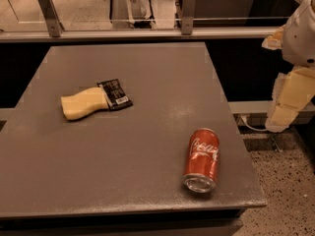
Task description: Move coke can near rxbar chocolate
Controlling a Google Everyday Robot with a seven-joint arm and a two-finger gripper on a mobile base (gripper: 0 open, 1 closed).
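The coke can (pixel 202 157) lies on its side near the front right corner of the grey table (pixel 147 73), with its silver top facing the front edge. The rxbar chocolate (pixel 114 94) is a small black wrapper lying flat on the left middle of the table, well to the left of and behind the can. My gripper (pixel 286 102) hangs off the table's right side, beyond its edge, above the floor. It is away from the can and holds nothing that I can see.
A pale yellow sponge-like block (pixel 84 103) lies against the left side of the rxbar. A railing with metal posts (pixel 187 6) runs behind the table. Speckled floor (pixel 280 191) lies to the right of the table.
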